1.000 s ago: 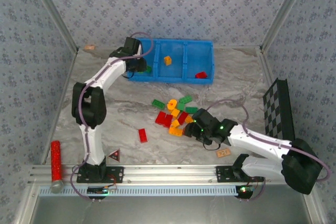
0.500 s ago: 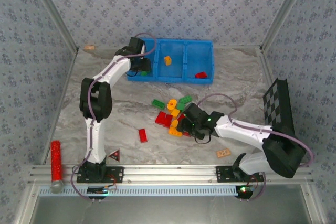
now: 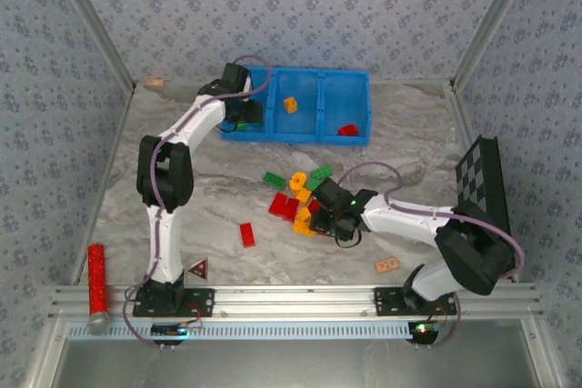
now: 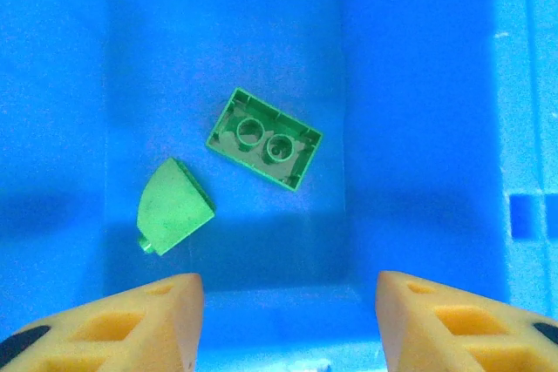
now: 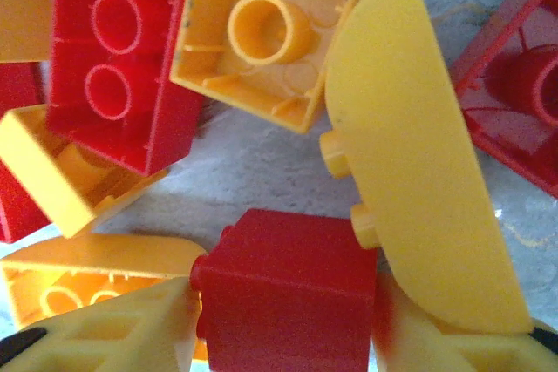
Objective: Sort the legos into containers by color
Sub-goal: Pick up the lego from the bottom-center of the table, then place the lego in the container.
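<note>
Evidently greens belong in the left compartment [image 4: 227, 23] of the blue bin [image 3: 350, 79]: the left gripper [image 4: 288, 302] hangs over it, jaws spread, with a green brick [image 4: 264, 138] and a green curved piece [image 4: 174, 206] lying apart on its floor. On the tabletop [image 3: 218, 197], the right gripper [image 5: 283, 328] is down in the pile [image 3: 305, 195], jaws pinching a red brick [image 5: 279, 276], probably bound for the right compartment [image 3: 350, 102]. A yellow curved piece [image 5: 418, 172] touches that brick, whose lower part the frame cuts off.

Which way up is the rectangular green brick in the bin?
Upside down: the rectangular green brick shows its hollow underside with two tubes, lying in the blue bin.
</note>
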Tool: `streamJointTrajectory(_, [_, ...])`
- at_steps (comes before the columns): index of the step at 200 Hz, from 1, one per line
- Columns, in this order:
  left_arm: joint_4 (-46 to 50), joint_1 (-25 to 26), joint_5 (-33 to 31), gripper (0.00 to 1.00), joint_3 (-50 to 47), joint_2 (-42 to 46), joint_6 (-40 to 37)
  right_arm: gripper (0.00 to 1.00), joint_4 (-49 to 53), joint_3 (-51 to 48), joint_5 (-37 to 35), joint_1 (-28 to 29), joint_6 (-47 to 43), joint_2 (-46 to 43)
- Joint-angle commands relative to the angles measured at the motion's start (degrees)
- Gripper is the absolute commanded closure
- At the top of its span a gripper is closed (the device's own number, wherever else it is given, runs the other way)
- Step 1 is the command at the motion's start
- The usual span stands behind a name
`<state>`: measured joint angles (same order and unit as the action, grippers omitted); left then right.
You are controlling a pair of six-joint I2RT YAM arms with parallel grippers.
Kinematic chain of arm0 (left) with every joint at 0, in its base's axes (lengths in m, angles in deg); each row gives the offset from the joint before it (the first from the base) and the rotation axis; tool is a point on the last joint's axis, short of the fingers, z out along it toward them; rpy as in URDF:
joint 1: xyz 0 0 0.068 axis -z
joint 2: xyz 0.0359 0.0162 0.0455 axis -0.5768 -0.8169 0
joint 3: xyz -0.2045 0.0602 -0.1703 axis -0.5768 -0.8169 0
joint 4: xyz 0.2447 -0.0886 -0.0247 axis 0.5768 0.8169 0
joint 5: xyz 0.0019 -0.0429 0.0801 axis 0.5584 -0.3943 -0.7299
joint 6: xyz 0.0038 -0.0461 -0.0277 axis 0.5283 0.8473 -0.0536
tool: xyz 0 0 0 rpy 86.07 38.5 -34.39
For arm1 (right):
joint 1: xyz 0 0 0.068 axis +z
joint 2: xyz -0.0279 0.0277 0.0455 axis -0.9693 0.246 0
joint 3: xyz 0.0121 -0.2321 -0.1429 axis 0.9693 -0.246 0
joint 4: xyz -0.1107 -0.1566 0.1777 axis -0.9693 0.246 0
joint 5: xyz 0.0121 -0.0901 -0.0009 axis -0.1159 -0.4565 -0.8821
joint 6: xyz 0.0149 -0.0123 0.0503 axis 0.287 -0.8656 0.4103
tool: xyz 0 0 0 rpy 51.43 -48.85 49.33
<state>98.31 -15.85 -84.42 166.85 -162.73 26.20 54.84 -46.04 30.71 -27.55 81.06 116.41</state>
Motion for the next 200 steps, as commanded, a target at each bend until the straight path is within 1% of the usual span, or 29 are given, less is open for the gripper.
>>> streamJointTrajectory(1, [1.72, -0.06, 2.0, 0.45, -2.64, 6.55, -1.0, 0.5, 1.8, 1.86, -0.87, -0.69, -1.32, 1.42])
streamJointTrajectory(18, [3.52, 0.37, 2.77, 0.45, -5.33, 9.5, -1.44, 0.59, 1.68, 2.08, -0.62, -1.01, -2.35, 1.87])
streamJointTrajectory(37, [5.05, 1.3, 2.85, 0.44, -9.82, 13.79, -2.23, 0.6, 1.56, 2.34, 0.05, -1.24, -3.74, 1.71])
streamJointTrajectory(70, [7.4, 3.12, 3.55, 0.44, -16.69, 20.7, -2.42, 0.66, 4.59, 3.4, 0.26, -1.16, -5.64, -0.26])
streamJointTrajectory(87, [9.57, 4.78, 4.52, 0.43, -19.42, 23.56, -2.76, 0.66, 6.49, 3.75, 0.78, -1.33, -6.83, -2.4])
streamJointTrajectory(105, [11.48, 6.77, 4.63, 0.43, -22.21, 25.87, -2.96, 0.59, 7.16, 3.7, 2.94, -2.02, -8.52, -3.83])
streamJointTrajectory(121, [11.68, 7.5, 4.83, 0.43, -24.78, 27.46, -1.7, 0.58, 7.33, 3.0, 2.66, -2.17, -8.89, -4.89])
streamJointTrajectory(135, [11.35, 7.78, 5.8, 0.43, -26.61, 28.62, -0.49, 0.62, 6.77, 1.87, 2.77, -2.57, -8.88, -5.61])
streamJointTrajectory(166, [12.12, 9.73, 7.66, 0.43, -28.51, 31.14, 2.06, 0.67, 8.14, 1.41, 1.91, -3.01, -8.99, -8.62])
streamJointTrajectory(182, [13.01, 12.18, 9.57, 0.42, -28.99, 32.01, 4.03, 0.68, 9.73, 2.78, 2.01, -3.83, -9.79, -10.92])
streamJointTrajectory(200, [13.84, 16.29, 12.69, 0.42, -29.41, 32.12, 7.02, 0.68, 15.03, 6.03, 1.85, -5.16, -11.06, -13.5])
